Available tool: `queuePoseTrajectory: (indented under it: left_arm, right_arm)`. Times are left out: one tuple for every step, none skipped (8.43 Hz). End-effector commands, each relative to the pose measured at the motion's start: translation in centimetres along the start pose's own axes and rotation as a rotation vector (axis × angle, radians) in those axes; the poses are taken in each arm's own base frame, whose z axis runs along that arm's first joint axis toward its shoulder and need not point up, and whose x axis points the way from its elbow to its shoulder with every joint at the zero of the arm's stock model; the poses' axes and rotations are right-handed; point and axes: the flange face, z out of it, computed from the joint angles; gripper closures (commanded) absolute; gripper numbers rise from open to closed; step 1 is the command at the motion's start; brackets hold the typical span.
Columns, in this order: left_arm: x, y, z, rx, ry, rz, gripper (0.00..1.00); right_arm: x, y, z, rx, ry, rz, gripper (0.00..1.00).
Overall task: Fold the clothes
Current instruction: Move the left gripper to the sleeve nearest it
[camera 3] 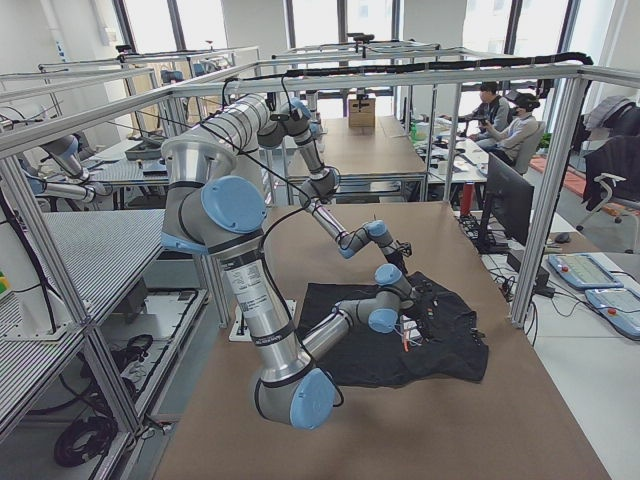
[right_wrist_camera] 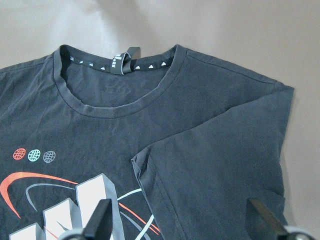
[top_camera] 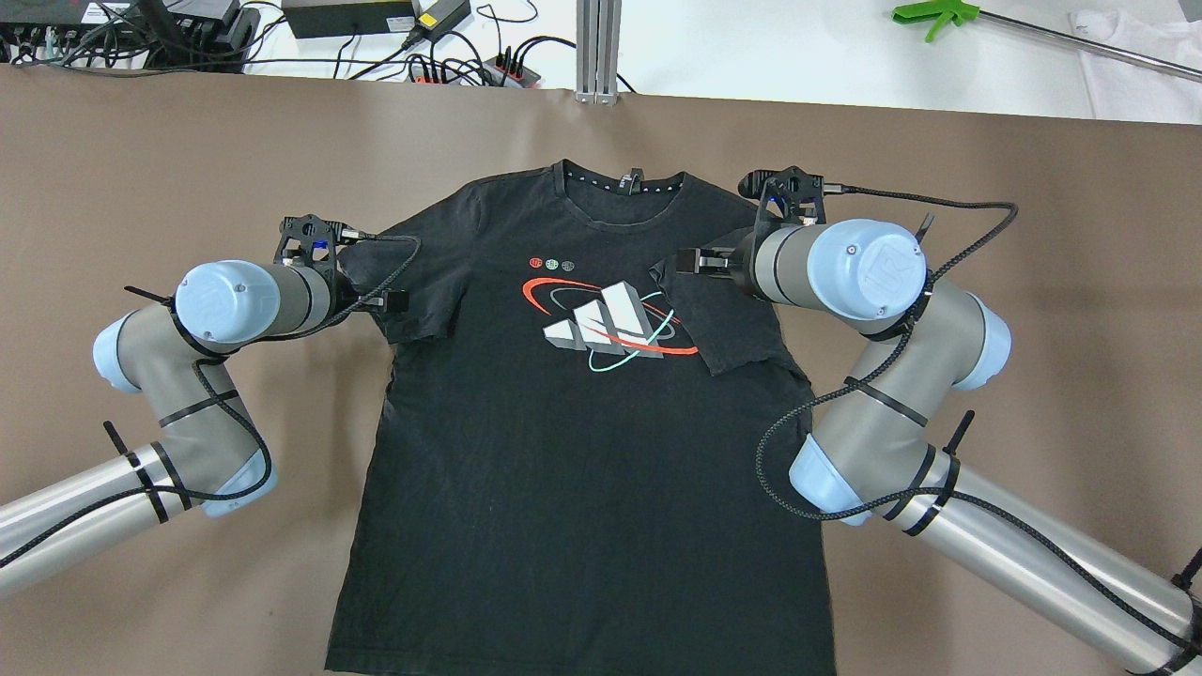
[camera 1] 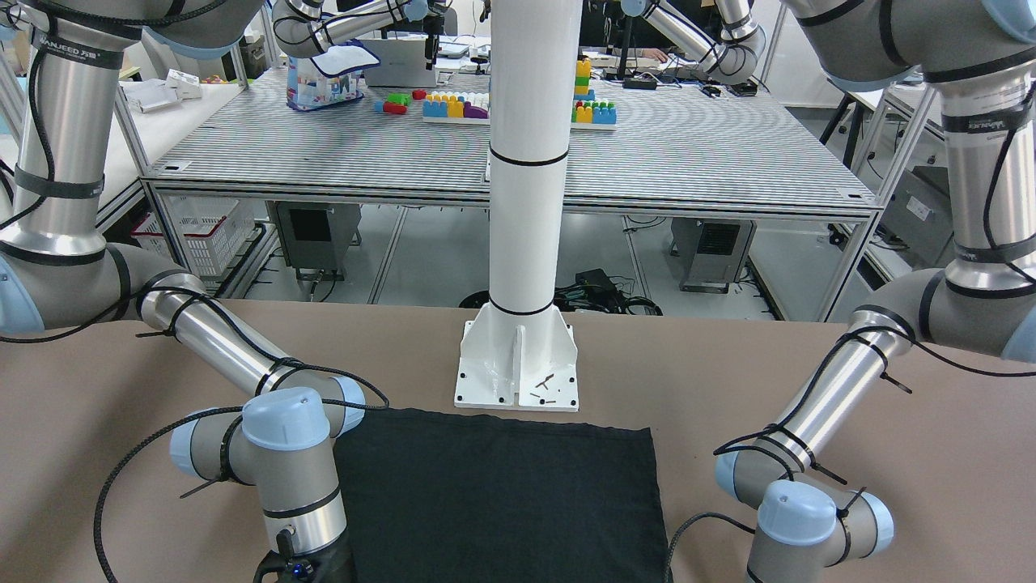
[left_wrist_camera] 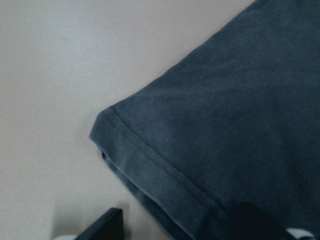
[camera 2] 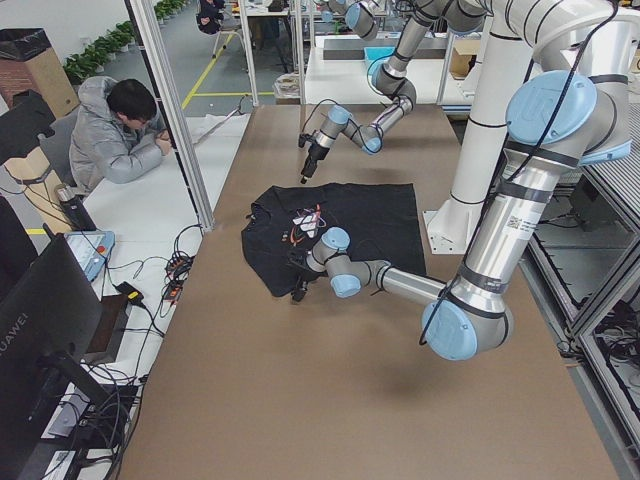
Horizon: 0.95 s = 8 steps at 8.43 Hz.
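Observation:
The clothes are a black T-shirt (top_camera: 563, 451) with a red, white and teal chest print, lying flat and face up on the brown table. Its right sleeve (top_camera: 723, 319) is folded inward over the print's edge, and the left sleeve (top_camera: 423, 300) is spread outward. My right gripper (top_camera: 690, 261) hovers over the folded right sleeve; in the right wrist view the gripper (right_wrist_camera: 180, 225) is open, its fingers wide apart above the fabric. My left gripper (top_camera: 390, 300) sits at the left sleeve, and the left wrist view shows it (left_wrist_camera: 180, 227) open over the sleeve's hemmed corner (left_wrist_camera: 107, 130).
The robot's white pillar base (camera 1: 518, 364) stands just behind the shirt's bottom hem. Cables and power strips (top_camera: 451, 66) run along the table's far edge, with a green-handled tool (top_camera: 939, 14) at the far right. A person (camera 2: 120, 130) sits at a desk beyond the table.

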Motion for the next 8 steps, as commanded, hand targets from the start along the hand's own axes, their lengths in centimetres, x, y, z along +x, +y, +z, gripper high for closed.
queuePoseTrajectory:
  left_arm:
    - [1.6,-1.0,-0.5,0.014,0.019,-0.002,0.53]
    - [2.2,-1.3,-0.6,0.017,0.027,-0.001,0.71]
    - [2.3,-1.5,-0.8,0.018,0.030,-0.001,0.94]
    - [2.7,-2.1,-1.0,0.022,0.033,-0.002,1.00]
    - [3.0,-2.6,-1.2,0.028,0.037,-0.005,1.00]
    - [3.2,-3.9,-1.8,0.034,0.039,-0.013,1.00]
    - [4.5,-5.4,-2.3,0.019,0.041,-0.019,1.00]
    - [6.2,-6.5,-3.0,0.023,0.043,-0.024,1.00]
  right_arm:
    - [0.2,0.0,0.1,-0.001,0.003,0.001,0.06]
    - [0.2,0.1,0.0,0.000,0.002,0.000,0.06]
    - [0.2,0.1,0.1,-0.001,0.003,0.000,0.06]
    - [0.5,0.1,0.2,-0.001,0.006,-0.001,0.06]
    - [0.7,0.3,0.3,-0.003,0.009,-0.002,0.06]
    - [0.9,0.3,0.3,-0.003,0.012,-0.002,0.06]
    - [0.9,0.3,0.3,-0.003,0.011,0.000,0.06]
    - [0.9,0.4,0.2,-0.003,0.009,-0.001,0.06]
